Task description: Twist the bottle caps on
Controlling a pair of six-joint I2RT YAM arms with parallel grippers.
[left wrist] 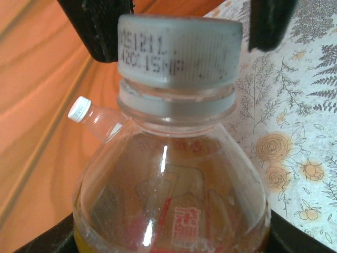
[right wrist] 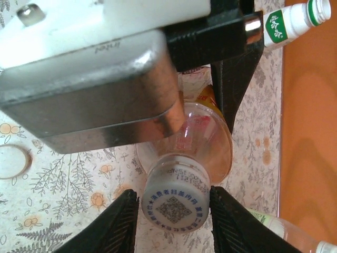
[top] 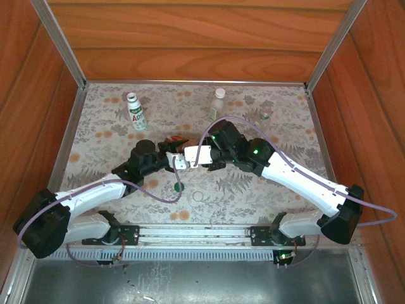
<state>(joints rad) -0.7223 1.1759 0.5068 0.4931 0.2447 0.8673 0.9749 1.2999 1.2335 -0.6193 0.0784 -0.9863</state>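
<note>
Sitting on the neck of the clear plastic bottle with amber contents and a red label point(left wrist: 174, 168), the ribbed grey-white round plastic screw cap point(left wrist: 179, 50) rests just above the neck ring. A printed code runs around its skirt. The bottle is held sideways over the middle of the table, with the cap end pointing right.

1. Right gripper point(right wrist: 175, 194): the two black fingers point(right wrist: 122, 224) flank the cap, one on each side. The right wrist view shows them at the cap's edge. The left wrist view shows a sliver of gap on one side. Whether they press on the cap cannot be told.
2. Left gripper point(left wrist: 166, 224): the jaws are clamped on the bottle's body, below the shoulder.

Surrounding items on the floral-patterned tablecloth point(top: 285, 104):
- A dark green round plastic cap point(top: 179, 187) lies on the near side of the held bottle, apart from it.
- A clear plastic ring point(top: 199, 197) lies just right of the green cap.
- A white plastic bottle with a green-and-red label point(top: 135, 113) stands upright at the far left.
- A clear plastic bottle with a greenish label and white cap point(top: 217, 104) stands upright beyond the grippers, near the centre.
- A short clear plastic bottle point(top: 266, 115) stands to its right.

Wooden panel walls point(top: 190, 38) enclose the table on the left, far and right sides.
</note>
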